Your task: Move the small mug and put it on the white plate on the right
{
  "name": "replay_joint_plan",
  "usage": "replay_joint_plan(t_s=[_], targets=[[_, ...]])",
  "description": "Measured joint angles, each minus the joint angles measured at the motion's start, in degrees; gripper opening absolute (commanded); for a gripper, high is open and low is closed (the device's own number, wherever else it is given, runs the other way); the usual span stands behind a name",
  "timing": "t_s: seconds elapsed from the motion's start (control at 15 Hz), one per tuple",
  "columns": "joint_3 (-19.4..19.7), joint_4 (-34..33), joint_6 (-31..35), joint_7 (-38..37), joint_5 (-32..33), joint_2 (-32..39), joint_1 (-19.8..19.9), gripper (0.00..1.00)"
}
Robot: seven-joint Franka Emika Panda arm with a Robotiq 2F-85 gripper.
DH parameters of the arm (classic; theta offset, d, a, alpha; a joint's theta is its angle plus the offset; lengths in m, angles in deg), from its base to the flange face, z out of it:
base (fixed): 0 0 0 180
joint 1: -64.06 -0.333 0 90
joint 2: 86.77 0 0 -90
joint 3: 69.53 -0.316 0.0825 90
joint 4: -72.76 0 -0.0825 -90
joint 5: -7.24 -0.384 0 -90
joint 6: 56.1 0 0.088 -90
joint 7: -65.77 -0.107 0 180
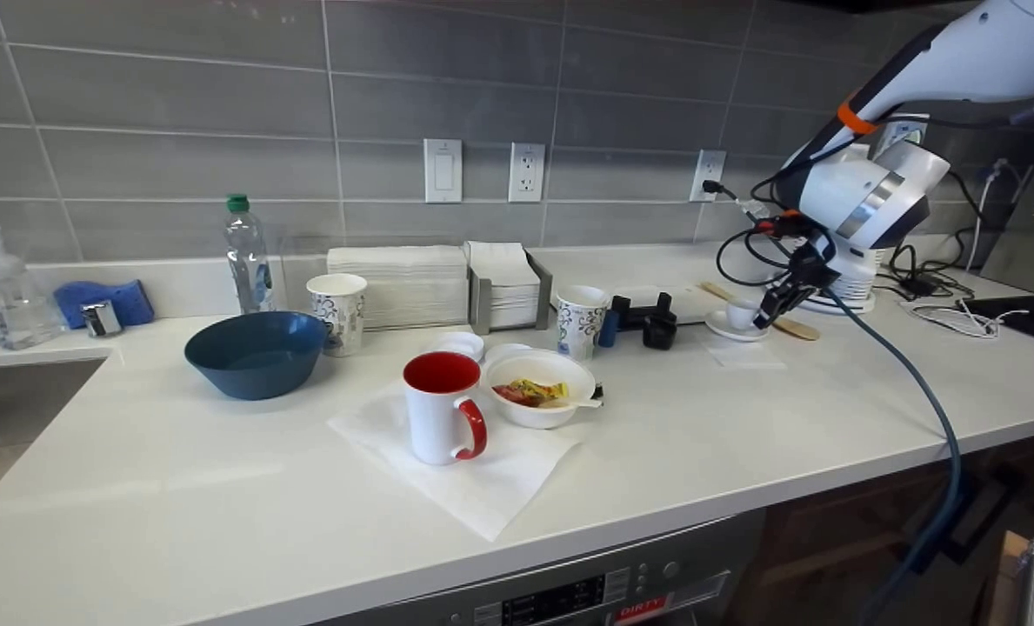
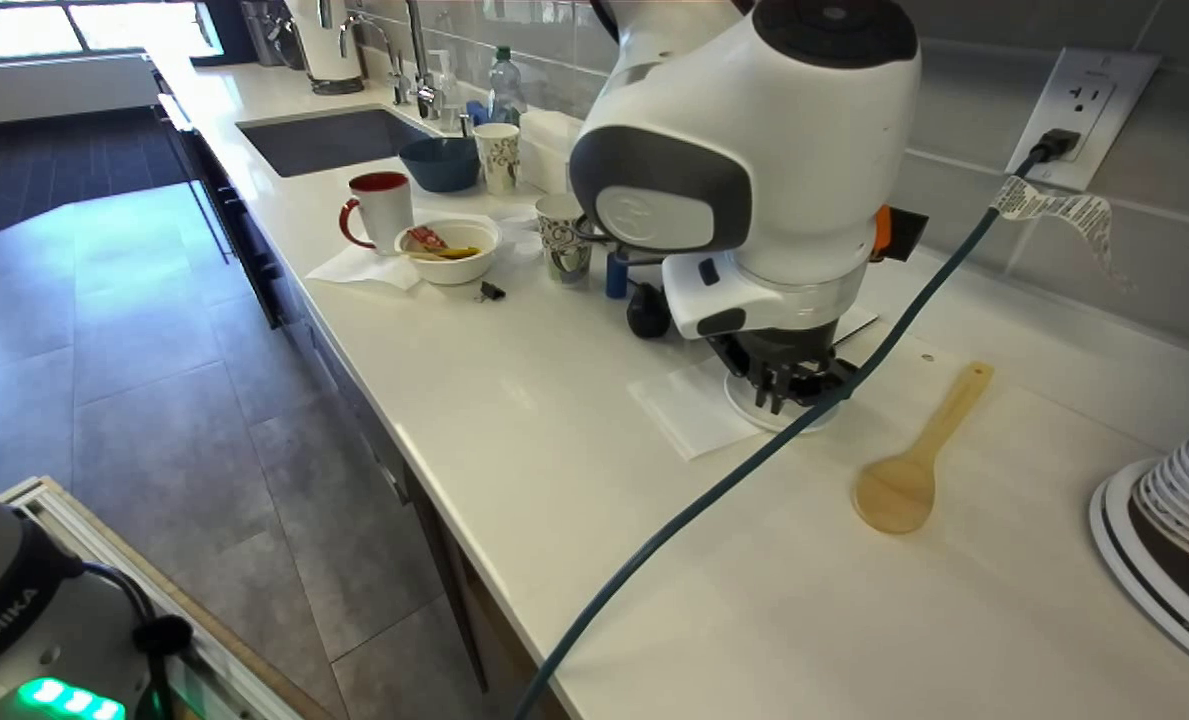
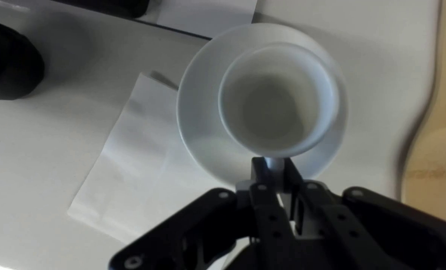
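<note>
— White, that small mug (image 3: 277, 99); where is it held?
— Upright, over the white plate (image 3: 198, 108), nearer the back edge of the worktop (image 1: 656, 426) than the front. Whether mug and plate are touching cannot be told.
— How is it held by the gripper (image 3: 275, 167)?
— By its handle (image 3: 275, 164), pinched from both sides.
— What is laid close by?
— White paper (image 3: 140, 161), at the plate's rim, toward the front edge; a wooden spoon (image 2: 899, 490), its narrow end toward the back edge.
</note>
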State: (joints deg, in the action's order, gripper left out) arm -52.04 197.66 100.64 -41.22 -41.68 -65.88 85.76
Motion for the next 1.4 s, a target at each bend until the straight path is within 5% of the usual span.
replay_joint_plan(t_s=[1.4], targets=[[-0.01,-1.49,0.17,0.93,-0.50,1.81,-0.24,0.03]])
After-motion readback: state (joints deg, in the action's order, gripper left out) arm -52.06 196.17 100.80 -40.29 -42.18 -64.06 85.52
